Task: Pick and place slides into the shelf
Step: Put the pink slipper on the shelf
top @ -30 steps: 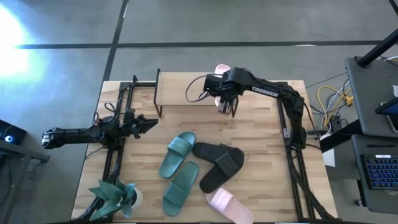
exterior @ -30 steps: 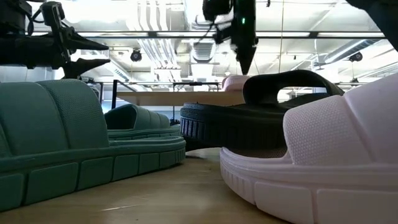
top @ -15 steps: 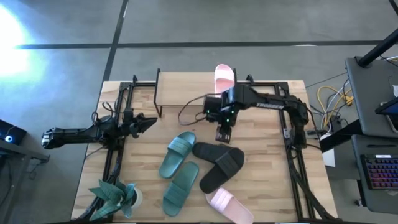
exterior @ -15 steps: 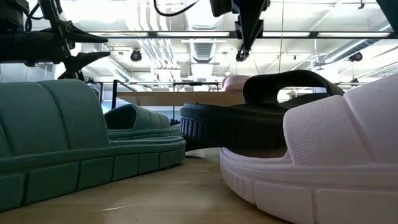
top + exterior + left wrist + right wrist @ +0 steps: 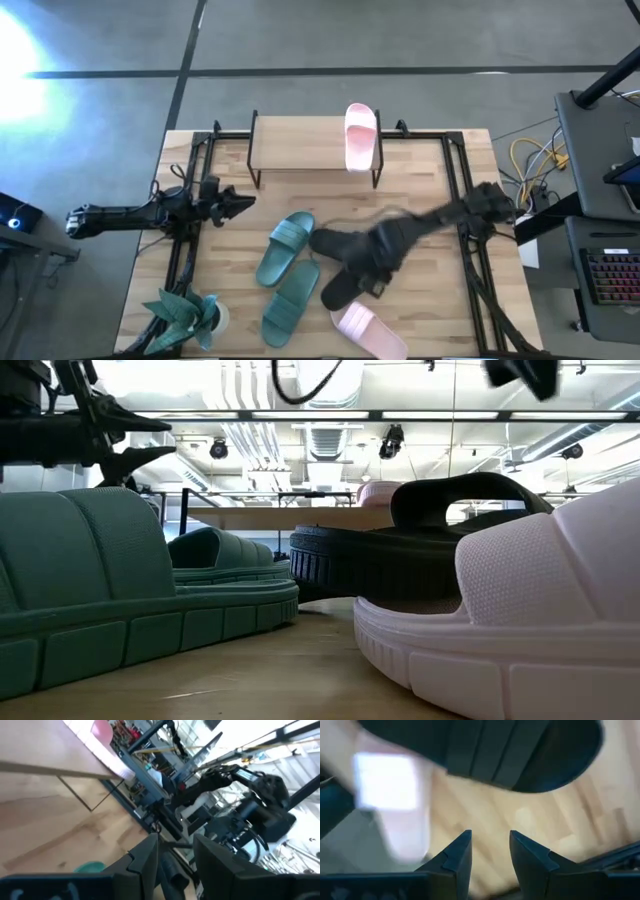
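Looking down on my table (image 5: 420, 170), I see the shelf (image 5: 300, 150) at the far edge with one pink slide (image 5: 361, 136) lying on its right end. My right gripper (image 5: 489, 851) hangs blurred above the black pair (image 5: 350, 262) mid-table, fingers parted with nothing between them. My left gripper (image 5: 238, 203) waits at the left side, fingers spread and empty. The two teal slides (image 5: 284, 272) lie just left of the black ones, and the other pink slide (image 5: 368, 332) sits at the near edge.
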Controlling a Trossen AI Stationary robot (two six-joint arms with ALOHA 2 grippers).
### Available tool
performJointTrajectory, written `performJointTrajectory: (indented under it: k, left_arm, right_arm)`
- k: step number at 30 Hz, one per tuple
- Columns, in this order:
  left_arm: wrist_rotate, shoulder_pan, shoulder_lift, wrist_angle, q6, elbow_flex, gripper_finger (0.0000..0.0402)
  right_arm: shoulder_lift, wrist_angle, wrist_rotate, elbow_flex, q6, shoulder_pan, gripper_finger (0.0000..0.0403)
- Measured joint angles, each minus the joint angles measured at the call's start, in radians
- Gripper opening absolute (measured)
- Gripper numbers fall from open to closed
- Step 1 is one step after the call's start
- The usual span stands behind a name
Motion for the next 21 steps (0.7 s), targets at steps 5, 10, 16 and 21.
performJointTrajectory:
  k: [5,10,16,21]
  left_arm:
    - [0.003,0.0,0.031,0.0,0.006,0.0,0.0111]
    - [0.026,0.0,0.056,0.001,0.005,0.0,0.0111]
    - [0.038,0.0,0.08,0.001,0.005,-0.001,0.0111]
    - [0.071,0.0,0.092,0.001,0.002,-0.001,0.0111]
  right_arm:
    - [-0.002,0.13,0.379,-0.011,0.115,0.242,0.0125]
    - [0.031,0.238,0.463,-0.012,0.085,0.405,0.0125]
    - [0.153,0.325,0.429,0.019,-0.092,0.443,0.0125]
    - [0.275,0.344,0.433,0.095,-0.231,0.438,0.0125]
